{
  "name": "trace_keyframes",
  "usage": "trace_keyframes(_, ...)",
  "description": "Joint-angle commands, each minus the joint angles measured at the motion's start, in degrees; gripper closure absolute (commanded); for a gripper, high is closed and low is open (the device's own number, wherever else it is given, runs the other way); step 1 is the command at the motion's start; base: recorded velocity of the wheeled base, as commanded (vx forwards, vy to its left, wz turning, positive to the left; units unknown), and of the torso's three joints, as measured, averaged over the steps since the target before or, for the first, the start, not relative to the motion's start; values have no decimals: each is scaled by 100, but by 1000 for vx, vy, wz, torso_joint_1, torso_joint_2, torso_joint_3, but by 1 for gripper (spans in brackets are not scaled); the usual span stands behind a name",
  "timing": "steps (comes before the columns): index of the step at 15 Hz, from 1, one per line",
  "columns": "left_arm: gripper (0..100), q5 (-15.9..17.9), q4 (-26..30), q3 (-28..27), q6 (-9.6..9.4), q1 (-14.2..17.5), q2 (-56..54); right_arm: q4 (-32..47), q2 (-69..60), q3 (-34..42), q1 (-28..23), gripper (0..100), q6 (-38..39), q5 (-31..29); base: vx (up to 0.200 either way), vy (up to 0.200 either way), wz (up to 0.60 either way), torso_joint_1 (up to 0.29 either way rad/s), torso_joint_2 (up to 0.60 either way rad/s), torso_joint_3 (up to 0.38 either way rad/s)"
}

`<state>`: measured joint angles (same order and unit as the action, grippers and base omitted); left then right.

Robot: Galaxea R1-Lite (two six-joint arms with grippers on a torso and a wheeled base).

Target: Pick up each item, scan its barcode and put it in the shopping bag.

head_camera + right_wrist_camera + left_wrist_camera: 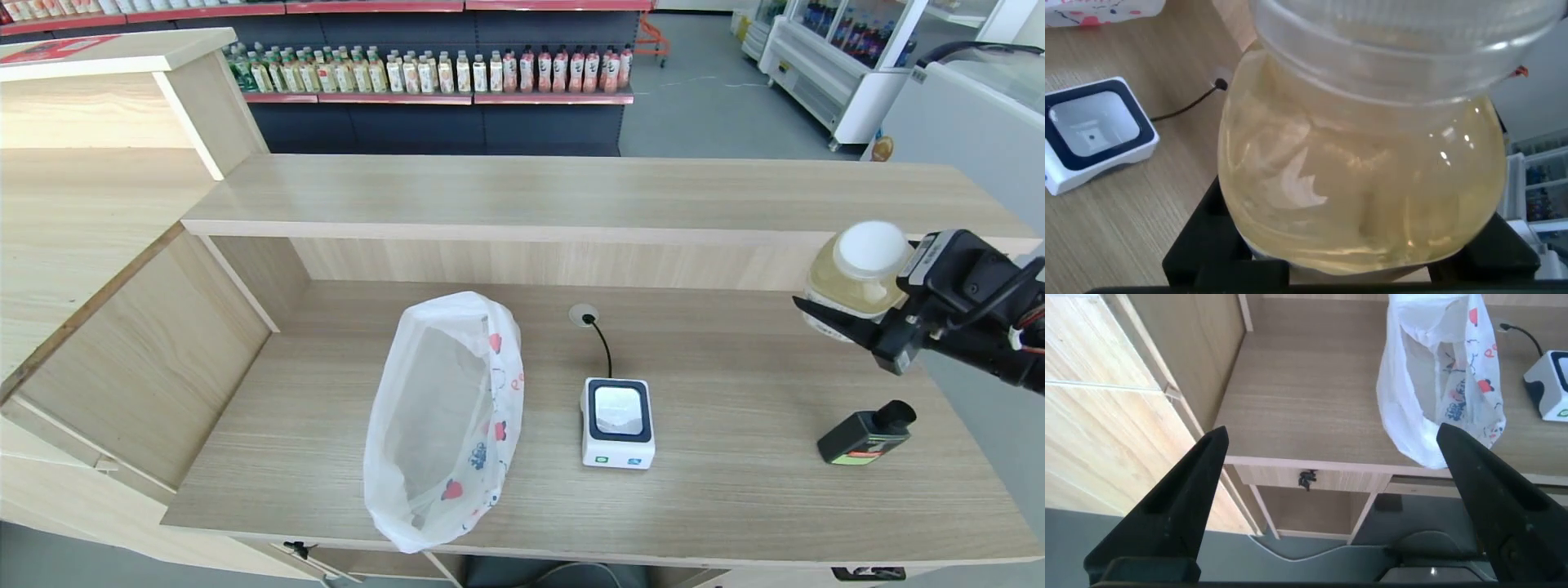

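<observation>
The right hand is closed around the belly of a bottle of pale yellow drink with a white cap, at the far right of the surface. The bottle looks lifted clear, cap up. Gripping low on the body leaves the sides free, which should help when the barcode has to face the glass, though I cannot see where its barcode sits. The scanner stands in the middle of the surface with its window tilted upward, well apart from the bottle and to its left, so the bottle would need to travel left and towards the near side to be read. Just left of the scanner the shopping bag rests with its mouth gaping upward, placed so a scanned item can go straight on into it; it appears empty. A small dark green bottle with a black cap stands upright near the right edge, waiting its turn. The left hand hangs spread wide and holding nothing off the near edge, nearest the bag.
</observation>
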<state>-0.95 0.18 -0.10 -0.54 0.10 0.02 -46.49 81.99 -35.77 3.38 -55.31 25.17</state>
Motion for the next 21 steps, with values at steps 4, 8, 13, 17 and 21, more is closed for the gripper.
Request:
trace_keyframes(4,0,-2,-1,1,1,-1,-2,-114,801,-211,-338,100,-33,-92,0,200,0,0,2,2)
trace_keyframes(8,0,-2,-1,1,1,-1,-2,-281,1117,-194,-223,100,-24,111,0,50,0,1,2,1)
trace_keyframes(13,0,-2,-1,1,1,-1,-2,-281,1495,-44,-241,100,-516,216,0,0,0,0,0,0)
trace_keyframes(17,0,-2,-1,1,1,-1,-2,-466,2057,70,-30,100,-683,322,0,0,0,0,0,0)
trace_keyframes(21,0,-2,-1,1,1,-1,-2,-642,2391,26,40,100,-745,875,0,0,0,0,0,0)
